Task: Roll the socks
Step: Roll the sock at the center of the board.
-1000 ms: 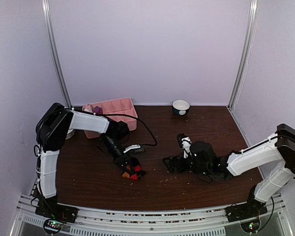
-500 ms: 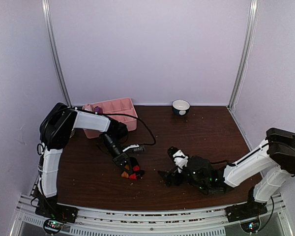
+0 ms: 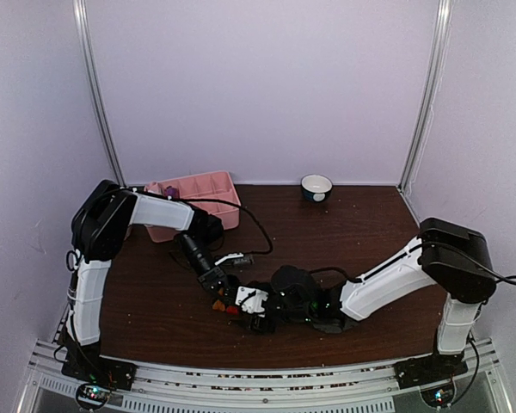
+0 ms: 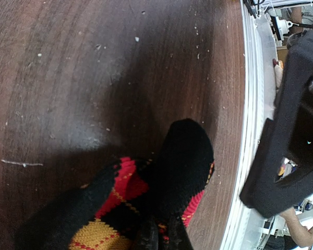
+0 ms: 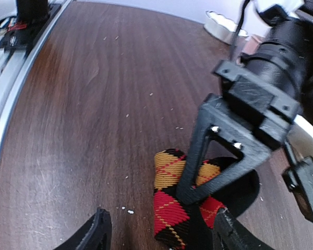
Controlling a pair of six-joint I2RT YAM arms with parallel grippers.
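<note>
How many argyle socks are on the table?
1 visible: the argyle sock, at the front of the table, pinched by the left fingers. A second may be bundled inside it.

Pink compartment tray (image 3: 224, 211) sits back left on my table (image 3: 370, 224). Small bowl (image 3: 316, 187) at back centre, well apart from it. Pale crumbs (image 5: 130, 212) scattered on the wood.

Top cam sits high off the near edge; I see the whole tabletop (image 3: 361, 224) from above. Both wrist cams run close and low over the wood, overlapping on the same argyle sock (image 4: 146, 203).
</note>
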